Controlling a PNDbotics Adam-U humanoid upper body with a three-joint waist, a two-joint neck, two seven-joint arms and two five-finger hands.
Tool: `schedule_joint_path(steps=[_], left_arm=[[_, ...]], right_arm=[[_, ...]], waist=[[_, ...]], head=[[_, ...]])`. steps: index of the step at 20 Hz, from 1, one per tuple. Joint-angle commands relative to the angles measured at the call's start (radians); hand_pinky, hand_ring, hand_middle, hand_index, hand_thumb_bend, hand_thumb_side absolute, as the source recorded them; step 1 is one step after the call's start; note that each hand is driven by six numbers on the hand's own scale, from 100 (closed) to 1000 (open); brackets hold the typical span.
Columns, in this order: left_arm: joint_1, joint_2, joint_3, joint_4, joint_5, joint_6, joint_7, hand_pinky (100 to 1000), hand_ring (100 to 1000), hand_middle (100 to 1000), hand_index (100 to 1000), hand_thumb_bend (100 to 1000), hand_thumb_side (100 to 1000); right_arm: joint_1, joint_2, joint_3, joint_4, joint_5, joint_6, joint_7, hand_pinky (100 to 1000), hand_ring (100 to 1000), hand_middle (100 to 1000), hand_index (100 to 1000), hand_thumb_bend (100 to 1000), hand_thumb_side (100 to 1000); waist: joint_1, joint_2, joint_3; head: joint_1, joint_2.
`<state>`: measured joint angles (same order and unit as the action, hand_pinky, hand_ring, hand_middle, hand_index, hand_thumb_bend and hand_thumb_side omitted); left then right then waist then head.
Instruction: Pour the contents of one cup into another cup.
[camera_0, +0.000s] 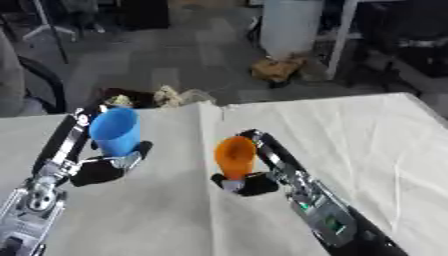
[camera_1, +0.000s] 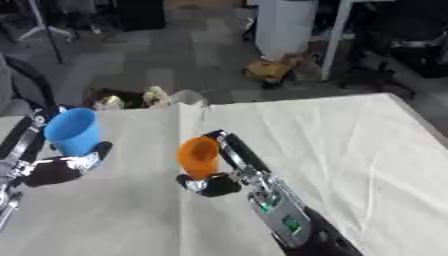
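Left eye view: left hand (camera_0: 101, 167), fingers curled round a blue plastic cup (camera_0: 115, 131), holds it upright above the cloth-covered bench (camera_0: 350, 130). Right hand (camera_0: 249, 182) grips an orange plastic cup (camera_0: 234, 156) just beside it, mouth up; probably squaring up to pour.

Right eye view: cups apart, contents unseen. Far bench edge near; bare cloth to the right.

Blue cup (camera_0: 115, 131), orange cup (camera_0: 235, 156), cream tablecloth (camera_0: 350, 135) (plain, no pattern).
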<state>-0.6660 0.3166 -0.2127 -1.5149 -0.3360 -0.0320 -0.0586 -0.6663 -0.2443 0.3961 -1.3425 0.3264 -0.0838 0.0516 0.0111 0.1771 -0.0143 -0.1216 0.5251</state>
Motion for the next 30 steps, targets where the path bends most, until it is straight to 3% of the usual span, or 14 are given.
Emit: schedule_joint_path(steps=[1, 13, 20, 30], left_arm=[[-0.053, 0.034, -0.023, -0.016, -0.044, 0.008, -0.031, 258, 263, 209, 692, 251, 100], [-0.187, 0.041, -0.091, 0.043, -0.373, -0.011, -0.158, 228, 210, 154, 652, 263, 100], [-0.230, 0.057, -0.113, 0.004, -0.582, -0.087, -0.207, 261, 190, 128, 621, 266, 100], [-0.260, 0.068, -0.152, -0.059, -0.752, -0.164, -0.215, 311, 172, 104, 601, 270, 100]], right_arm=[[-0.023, 0.015, 0.023, -0.027, -0.012, -0.008, 0.044, 797, 684, 393, 487, 399, 157], [-0.033, 0.057, 0.061, -0.017, -0.014, -0.021, 0.081, 799, 684, 394, 489, 397, 158], [-0.031, 0.062, 0.061, -0.009, -0.013, -0.024, 0.084, 800, 684, 395, 489, 396, 158], [-0.027, 0.068, 0.060, 0.001, -0.019, -0.026, 0.084, 800, 684, 395, 490, 398, 158]], waist=[[0.003, -0.022, -0.002], [0.004, -0.026, -0.015], [0.004, -0.030, -0.018], [0.007, -0.031, -0.020]], head=[[-0.001, -0.006], [0.003, -0.009], [0.001, -0.010], [-0.006, -0.011]])
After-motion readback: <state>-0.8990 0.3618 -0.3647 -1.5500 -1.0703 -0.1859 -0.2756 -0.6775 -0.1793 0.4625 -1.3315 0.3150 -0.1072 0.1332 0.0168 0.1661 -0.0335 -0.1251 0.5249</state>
